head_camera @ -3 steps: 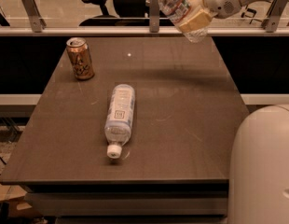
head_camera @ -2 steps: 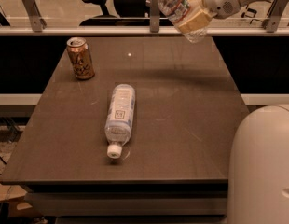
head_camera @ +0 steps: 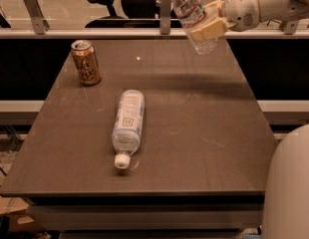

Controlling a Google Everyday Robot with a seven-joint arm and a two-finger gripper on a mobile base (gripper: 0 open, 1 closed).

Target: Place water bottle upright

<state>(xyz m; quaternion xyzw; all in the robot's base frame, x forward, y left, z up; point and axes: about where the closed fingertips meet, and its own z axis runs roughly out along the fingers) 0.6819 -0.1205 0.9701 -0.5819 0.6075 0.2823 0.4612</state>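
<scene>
Water bottle (head_camera: 190, 6) held tilted above the far side of the surface (head_camera: 194, 133).
My jaws grip its ribbed body; it seems light and thin-walled, so I squeeze gently.

This looks like an office workspace. A dark desk (head_camera: 194, 148) stands in front of a pale rail (head_camera: 94, 33) with metal brackets, and a black swivel chair (head_camera: 102, 0) sits behind the desk. Above the desk's far right edge, the robot's jaws clasp a water bottle (head_camera: 189, 9).
</scene>
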